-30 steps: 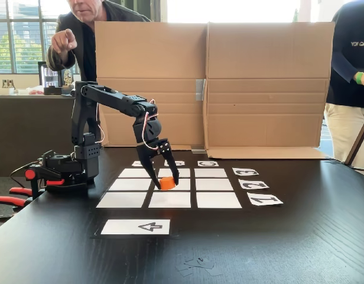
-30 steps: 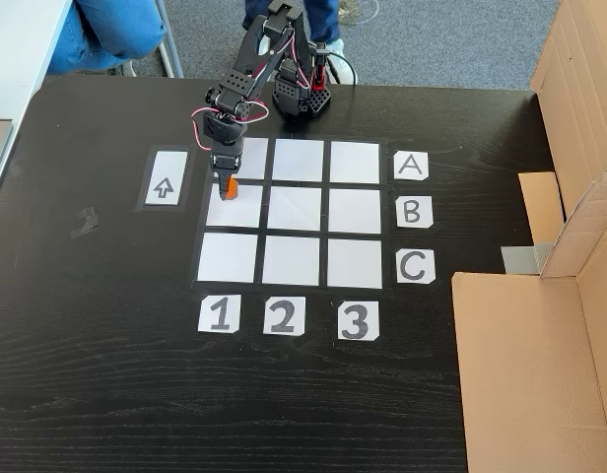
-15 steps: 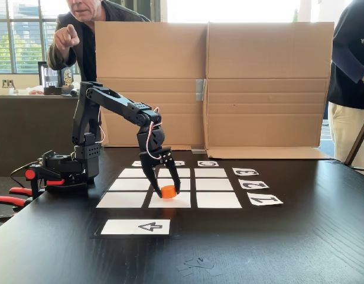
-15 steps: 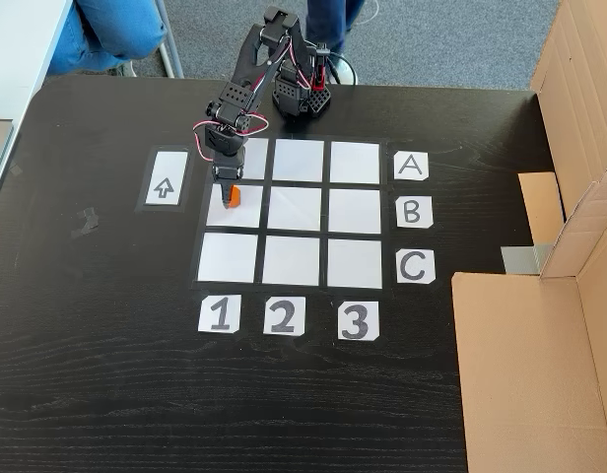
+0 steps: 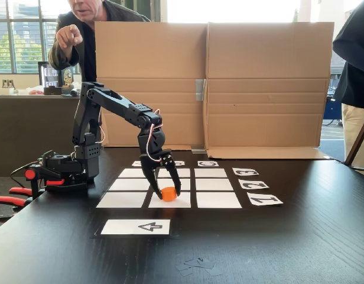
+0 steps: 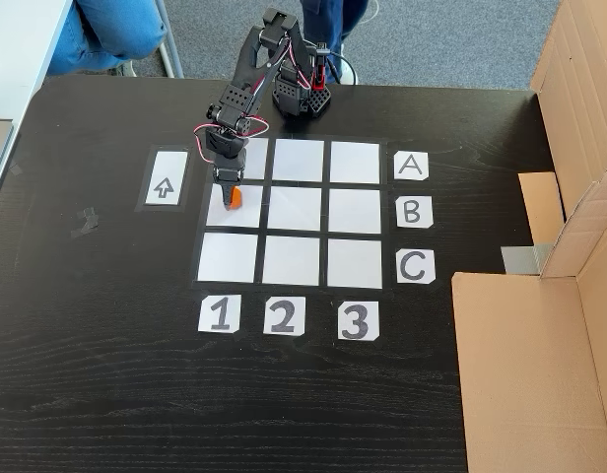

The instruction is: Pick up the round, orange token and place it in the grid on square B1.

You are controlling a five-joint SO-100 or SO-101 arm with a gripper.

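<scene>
The orange token sits between the fingers of my black gripper, which is opening around it. The token hangs at or just above square B1, the middle square of the nearest row of the grid in the low fixed view. In the fixed view from above, the token and gripper are over the upper part of square B1, in the left column of the grid. I cannot tell whether the token touches the paper.
The arm's base stands at the table's left. A white arrow strip lies in front of the grid. An opened cardboard box walls the far side. A person points from behind; another person stands at right.
My gripper has carried the token lower over square B1. The person at right has shifted toward the edge.
</scene>
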